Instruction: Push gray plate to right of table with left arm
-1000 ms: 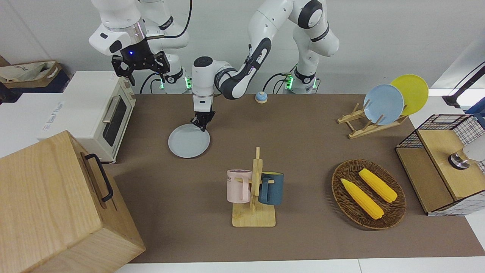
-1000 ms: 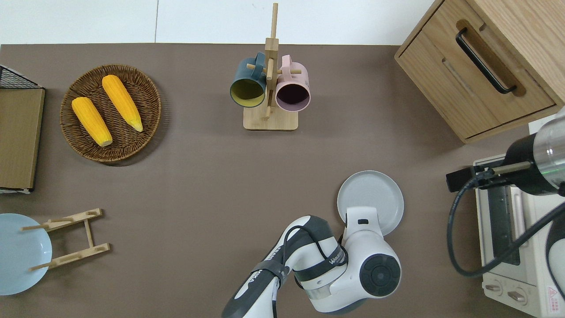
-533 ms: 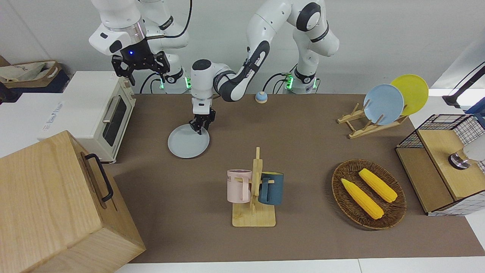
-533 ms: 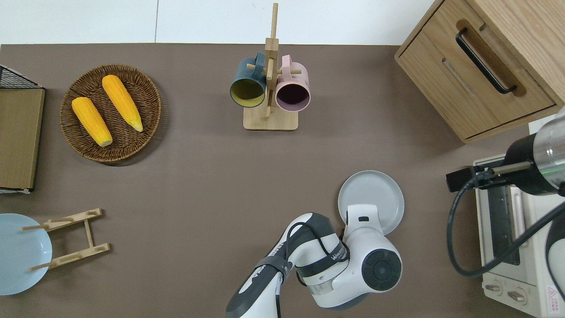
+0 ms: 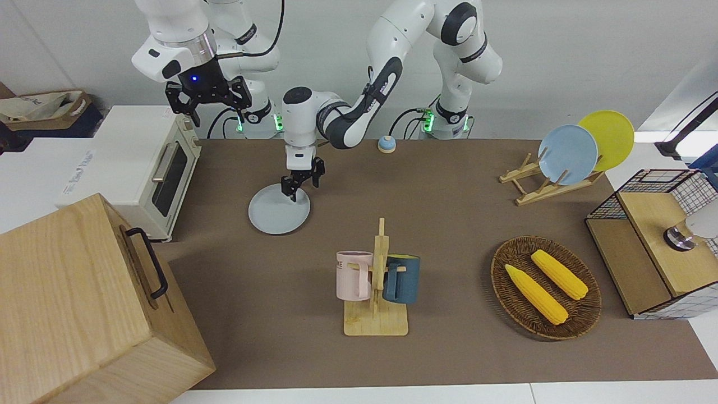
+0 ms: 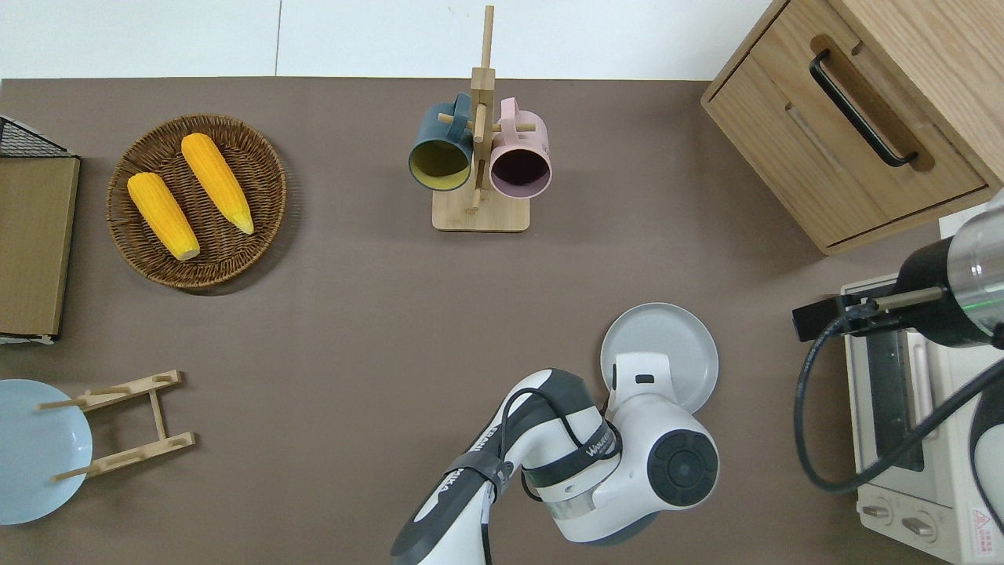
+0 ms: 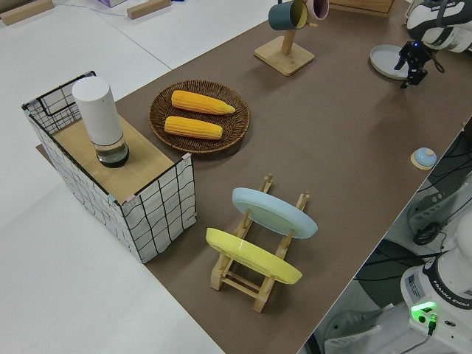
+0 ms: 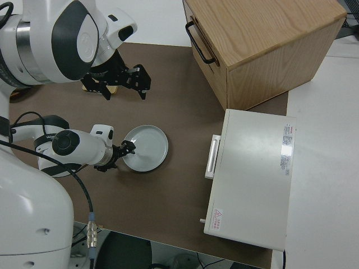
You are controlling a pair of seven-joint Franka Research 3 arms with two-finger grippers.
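The gray plate (image 5: 279,212) (image 6: 667,341) lies flat on the brown table (image 5: 443,213), near the toaster oven at the right arm's end. My left gripper (image 5: 303,184) (image 8: 119,155) is open. It sits over the plate's rim, on the side nearer the robots and toward the left arm's end. One fingertip (image 5: 293,195) reaches down to the rim; whether it touches I cannot tell. In the overhead view the wrist block (image 6: 639,375) hides the fingers. The plate (image 7: 385,59) and gripper (image 7: 411,68) also show in the left side view. My right gripper (image 5: 208,100) is parked and open.
A white toaster oven (image 5: 151,168) and a wooden drawer box (image 5: 84,303) stand at the right arm's end. A mug rack (image 5: 376,280) stands mid-table. Toward the left arm's end are a corn basket (image 5: 547,289), a plate rack (image 5: 552,179) and a wire shelf (image 5: 656,241).
The left gripper's fingers have spread from close together to open, and the wrist has shifted slightly. The gray plate has barely moved. The right arm has stayed still.
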